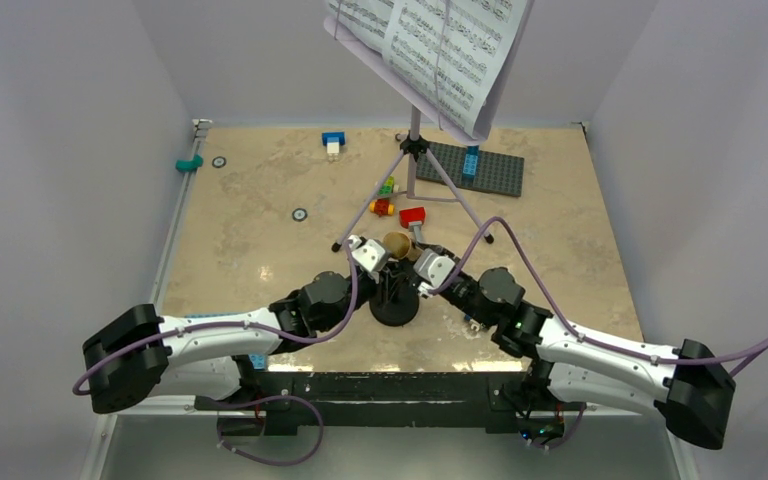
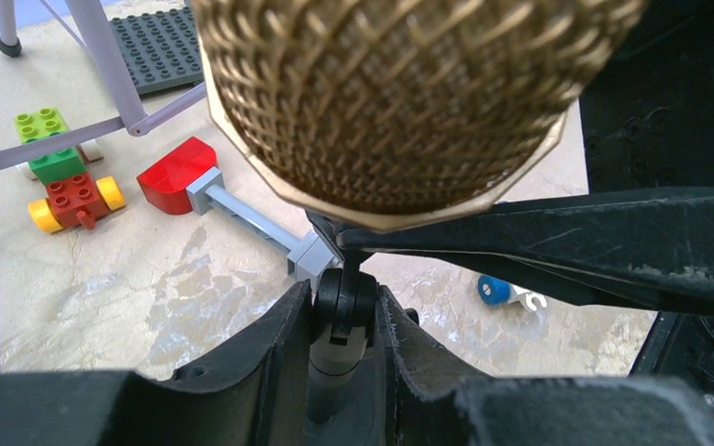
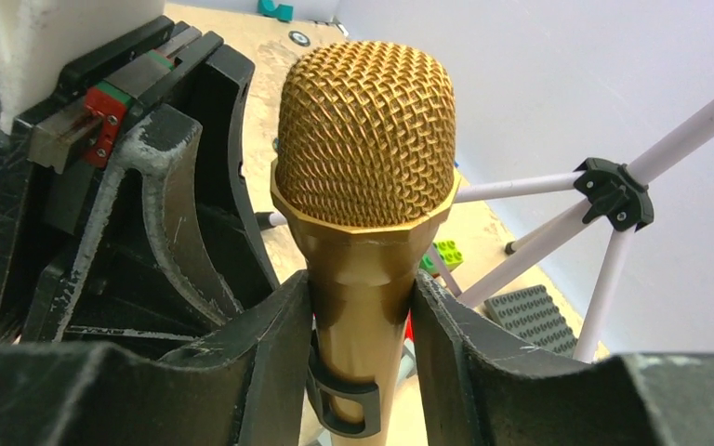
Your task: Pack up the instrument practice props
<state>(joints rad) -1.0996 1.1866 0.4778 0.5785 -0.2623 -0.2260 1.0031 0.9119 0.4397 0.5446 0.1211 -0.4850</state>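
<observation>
The gold microphone (image 1: 397, 243) sits in the clip of the small black round-based mic stand (image 1: 394, 305) at the table's near middle. My left gripper (image 2: 346, 321) is shut on the stand's upper joint just under the microphone head (image 2: 400, 93). My right gripper (image 3: 363, 321) is part open around the microphone's gold body (image 3: 363, 307), with the black clip (image 3: 344, 400) around it below. The tall lavender tripod music stand (image 1: 415, 150) rises behind, its desk carrying white sheet-music pages (image 1: 440, 45) at the top of the overhead view.
A red-headed toy hammer (image 1: 415, 220) and coloured toy bricks (image 1: 384, 196) lie between the tripod legs. A dark grey baseplate (image 1: 475, 168) is at the back right, a blue and white brick (image 1: 333, 142) at the back, a teal piece (image 1: 189, 163) at the far left.
</observation>
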